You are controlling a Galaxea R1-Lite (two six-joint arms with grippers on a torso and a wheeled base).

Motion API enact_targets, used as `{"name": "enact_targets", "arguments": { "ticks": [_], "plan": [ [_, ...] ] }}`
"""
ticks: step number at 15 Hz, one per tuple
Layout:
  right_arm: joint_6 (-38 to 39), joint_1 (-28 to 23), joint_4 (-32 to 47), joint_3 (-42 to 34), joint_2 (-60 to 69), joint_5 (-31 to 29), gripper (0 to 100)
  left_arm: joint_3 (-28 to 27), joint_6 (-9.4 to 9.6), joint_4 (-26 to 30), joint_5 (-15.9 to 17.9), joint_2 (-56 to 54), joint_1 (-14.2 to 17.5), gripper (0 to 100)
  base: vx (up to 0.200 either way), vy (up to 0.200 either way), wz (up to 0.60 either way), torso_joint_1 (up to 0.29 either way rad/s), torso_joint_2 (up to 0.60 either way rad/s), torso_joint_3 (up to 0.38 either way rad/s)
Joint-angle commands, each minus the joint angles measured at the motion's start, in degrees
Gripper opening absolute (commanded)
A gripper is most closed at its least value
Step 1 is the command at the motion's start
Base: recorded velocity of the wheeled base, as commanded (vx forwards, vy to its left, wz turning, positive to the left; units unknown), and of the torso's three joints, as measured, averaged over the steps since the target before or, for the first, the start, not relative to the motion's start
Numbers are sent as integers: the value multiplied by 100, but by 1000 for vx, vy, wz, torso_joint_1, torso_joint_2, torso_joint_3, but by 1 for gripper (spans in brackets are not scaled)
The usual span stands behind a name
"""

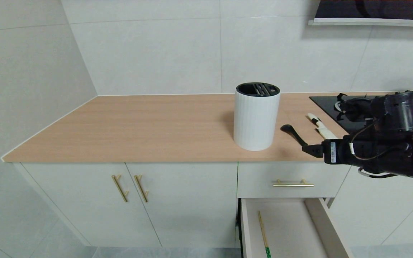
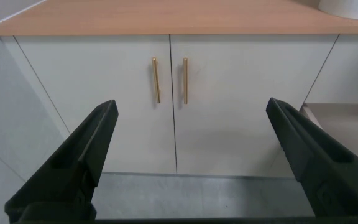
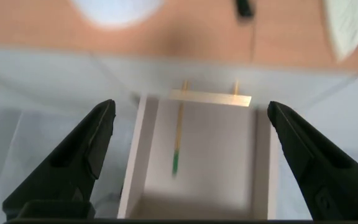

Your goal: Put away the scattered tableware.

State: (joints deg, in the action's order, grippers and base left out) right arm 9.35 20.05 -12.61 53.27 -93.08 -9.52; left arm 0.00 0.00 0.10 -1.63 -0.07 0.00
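Right gripper wide open and empty, over the open drawer; chopsticks lie inside. Probably between pickups. Next: reach to the counter for the black-handled utensil just beyond, or the white-handled knife to its right. Left gripper wide, empty.

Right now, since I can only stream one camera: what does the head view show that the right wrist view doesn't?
Only the head view: the stove and the tiled wall. Only the right wrist view: the fingers of the right gripper, seen spread open. Both: the white holder and the open drawer with a chopstick inside.
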Motion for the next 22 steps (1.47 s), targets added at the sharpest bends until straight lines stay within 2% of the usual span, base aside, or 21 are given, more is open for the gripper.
{"name": "enact_targets", "arguments": {
  "ticks": [1, 3, 9, 14, 17, 22],
  "plan": [
    [-452, -415, -541, 210, -730, 20, 100, 0, 0, -1, -4, 7, 0, 100, 0, 0, 0, 0, 0, 0],
    [-759, -661, -831, 720, -1318, 187, 100, 0, 0, -1, -4, 7, 0, 100, 0, 0, 0, 0, 0, 0],
    [-935, -1249, -823, 1968, -2417, 1559, 100, 0, 0, -1, -4, 7, 0, 100, 0, 0, 0, 0, 0, 0],
    [-1269, -1293, -866, 2223, -2857, 1734, 100, 0, 0, -1, -4, 7, 0, 100, 0, 0, 0, 0, 0, 0],
    [-1471, -1311, -1552, 2266, -3331, 1866, 100, 0, 0, -1, -4, 7, 0, 100, 0, 0, 0, 0, 0, 0],
    [-1471, -1390, -1640, 2469, -3577, 1875, 100, 0, 0, -1, -4, 7, 0, 100, 0, 0, 0, 0, 0, 0]
  ]
}}
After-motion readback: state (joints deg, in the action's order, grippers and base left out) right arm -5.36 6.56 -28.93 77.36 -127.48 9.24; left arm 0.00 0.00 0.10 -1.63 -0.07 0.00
